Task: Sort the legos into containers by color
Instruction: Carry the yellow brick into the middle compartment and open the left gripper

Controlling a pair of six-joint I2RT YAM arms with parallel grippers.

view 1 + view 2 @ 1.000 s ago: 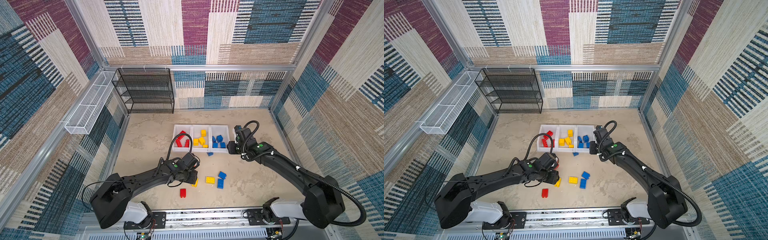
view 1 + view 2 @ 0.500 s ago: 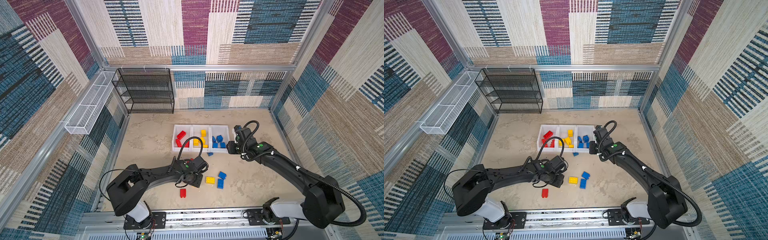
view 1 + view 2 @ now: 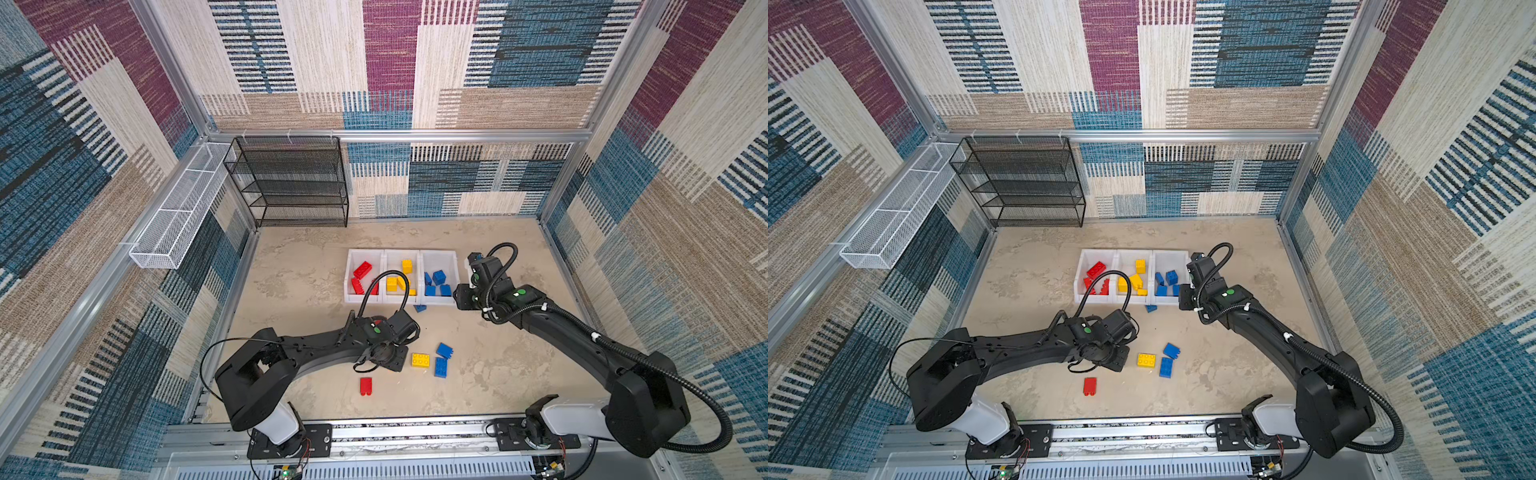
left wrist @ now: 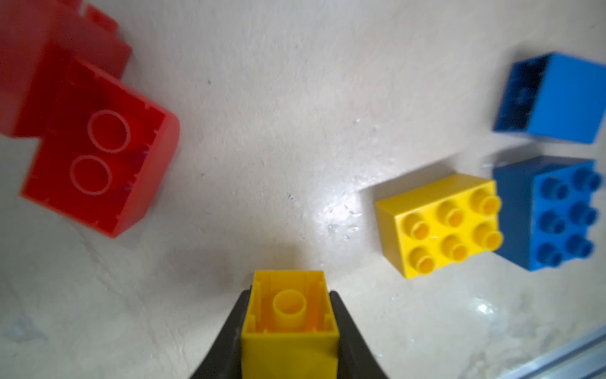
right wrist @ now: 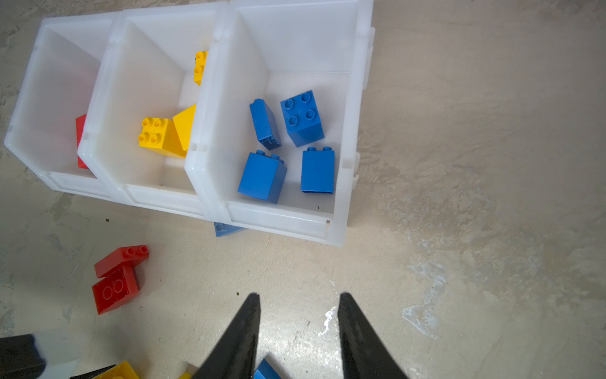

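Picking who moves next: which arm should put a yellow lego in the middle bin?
Left, probably: the left gripper grips a yellow lego; the middle bin holds yellows. The right gripper is open, empty.

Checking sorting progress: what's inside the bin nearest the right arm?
Four blue legos lie in the bin, no other color. Its front wall covers a thin strip of floor.

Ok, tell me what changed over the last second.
The left gripper lowered slightly, onto the small yellow brick, and closed on it; the left wrist view shows it clamped between the fingers. The right gripper stayed open beside the containers, and the loose bricks on the table did not move.
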